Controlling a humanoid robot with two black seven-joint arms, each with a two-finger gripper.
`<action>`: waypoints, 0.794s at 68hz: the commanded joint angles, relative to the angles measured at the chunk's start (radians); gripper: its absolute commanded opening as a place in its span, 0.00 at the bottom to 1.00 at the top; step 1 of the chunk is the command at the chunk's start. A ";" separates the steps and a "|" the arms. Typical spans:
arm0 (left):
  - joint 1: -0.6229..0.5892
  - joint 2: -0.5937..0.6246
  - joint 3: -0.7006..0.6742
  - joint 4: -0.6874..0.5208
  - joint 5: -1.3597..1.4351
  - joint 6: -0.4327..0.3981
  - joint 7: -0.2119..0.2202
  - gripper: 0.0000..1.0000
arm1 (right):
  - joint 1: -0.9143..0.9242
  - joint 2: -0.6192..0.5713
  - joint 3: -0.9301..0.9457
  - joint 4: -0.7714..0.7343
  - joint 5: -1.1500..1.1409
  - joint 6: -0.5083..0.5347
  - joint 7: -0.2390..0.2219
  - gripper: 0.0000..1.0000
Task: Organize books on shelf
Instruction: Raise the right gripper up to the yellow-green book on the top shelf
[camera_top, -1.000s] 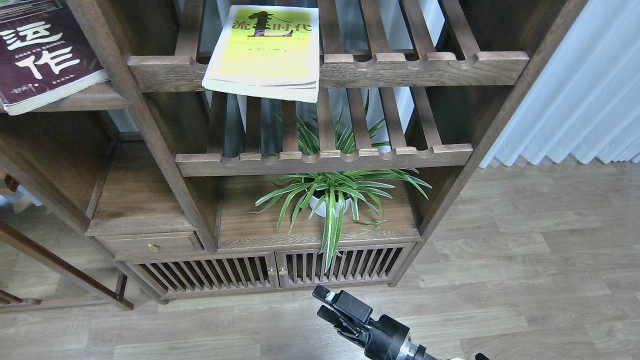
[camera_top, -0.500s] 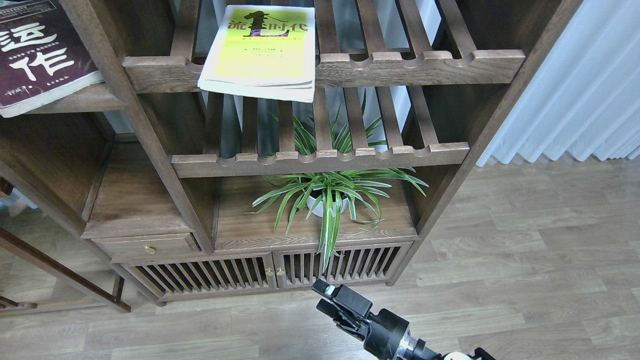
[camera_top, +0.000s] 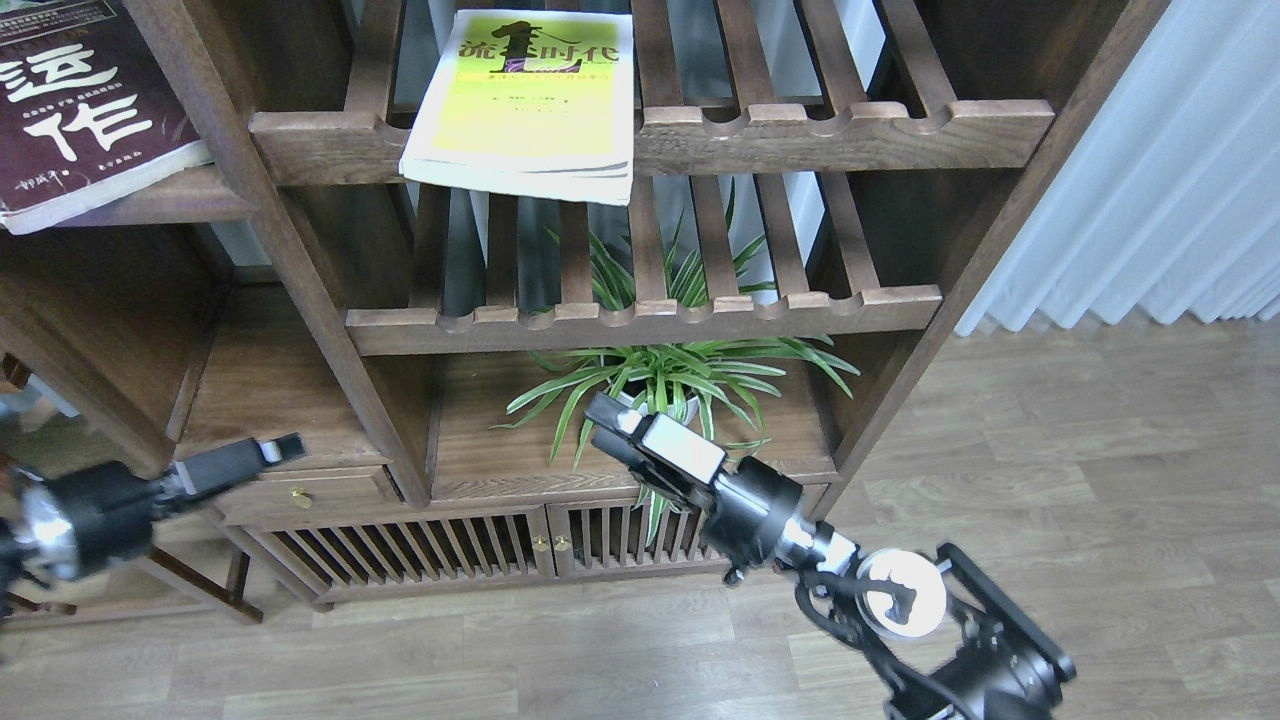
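**Both arms in front of the bookcase, books untouched**

Right gripper (camera_top: 612, 428): at the far end of the right arm, which enters from the lower right. It sits in front of the potted plant (camera_top: 668, 392), overlapping the leaves in view. Nothing seen between the fingers; whether open or fully closed cannot be told from this angle.

Left gripper (camera_top: 282, 448): at the far end of the left arm, coming in from the lower left. The tip is in front of the small drawer (camera_top: 300, 490), just above its brass knob. Seen dark and side-on; fingers cannot be told apart, so its state cannot be told. Nothing seen in it.

Yellow-green book (camera_top: 525, 100): well above the right gripper, lying flat on the upper slatted rack (camera_top: 850, 130), its near edge overhanging the front rail.

Maroon book (camera_top: 85, 110): well above the left gripper, lying flat on the plain plank shelf (camera_top: 175, 200), cover with large white characters up, near corner past the shelf edge.

Lower slatted rack (camera_top: 640, 320): between the yellow-green book and the right gripper.
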 joint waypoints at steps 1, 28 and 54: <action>0.084 -0.063 -0.065 0.038 0.044 0.000 0.007 0.99 | 0.057 0.000 0.000 0.014 -0.025 -0.053 0.019 0.96; 0.151 -0.080 -0.065 0.061 0.058 0.000 0.007 0.99 | 0.258 0.000 -0.001 0.016 -0.061 -0.236 0.063 0.96; 0.168 -0.095 -0.065 0.082 0.061 0.000 0.009 0.99 | 0.353 0.000 0.006 0.014 -0.069 -0.391 0.135 0.96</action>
